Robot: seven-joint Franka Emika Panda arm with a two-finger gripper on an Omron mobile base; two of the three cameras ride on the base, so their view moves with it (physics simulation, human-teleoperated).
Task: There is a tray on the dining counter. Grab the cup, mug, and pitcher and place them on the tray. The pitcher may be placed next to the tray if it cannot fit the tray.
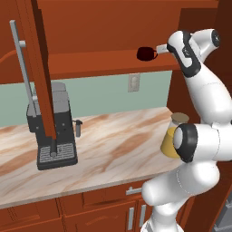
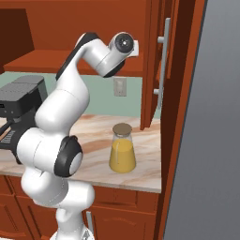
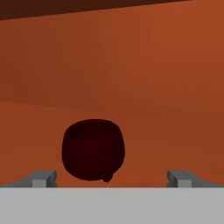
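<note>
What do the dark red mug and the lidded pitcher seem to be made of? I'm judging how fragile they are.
The squat dark red mug looks like glazed ceramic: opaque, smooth, faintly shiny. The flask-shaped pitcher looks like clear glass, since the orange liquid shows through; its round tan lid could be cork or wood.

The arm's elbow is covering the right side of the pitcher (image 1: pixel 171 138) in the left base view, leaving only its lid and a slice of orange showing. In the right base view, the arm is hiding part of the coffee machine (image 2: pixel 21 101), and the picture's left edge is cutting it off. The mug (image 3: pixel 92 149) is showing too dark in the hand view to make out a handle.
</note>
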